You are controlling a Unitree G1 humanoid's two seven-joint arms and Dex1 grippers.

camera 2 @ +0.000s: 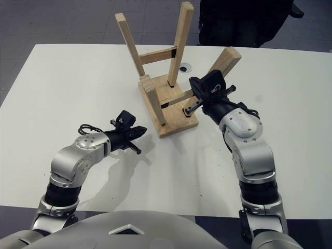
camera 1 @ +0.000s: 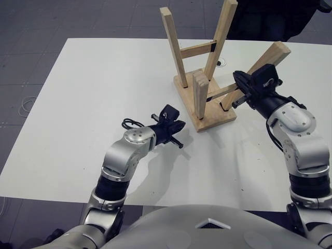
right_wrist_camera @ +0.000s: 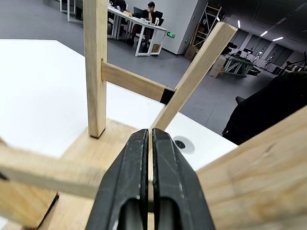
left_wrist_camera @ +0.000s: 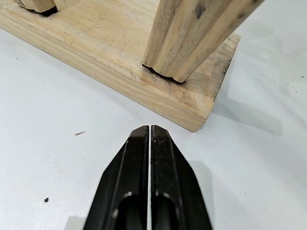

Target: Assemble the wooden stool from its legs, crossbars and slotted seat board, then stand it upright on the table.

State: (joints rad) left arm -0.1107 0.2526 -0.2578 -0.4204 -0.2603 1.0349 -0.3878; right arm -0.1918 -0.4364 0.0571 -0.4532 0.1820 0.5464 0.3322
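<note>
The wooden stool rests upside down, its seat board (camera 1: 220, 118) flat on the white table and its legs pointing up. Two far legs (camera 1: 174, 46) are joined by an upper crossbar (camera 1: 197, 50). A tilted right leg (camera 1: 262, 65) and a short near leg (camera 1: 201, 96) are joined by a lower crossbar (camera 1: 220, 92). My right gripper (right_wrist_camera: 149, 134) is shut, its fingers lying over that lower crossbar beside the right leg. My left gripper (left_wrist_camera: 149, 129) is shut and holds nothing, low on the table just short of the seat board's (left_wrist_camera: 120, 62) near corner.
A round cable hole (camera 1: 221, 63) sits in the table behind the stool. Bare table (camera 1: 93, 93) spreads to the left and in front. Dark floor lies beyond the table's edges.
</note>
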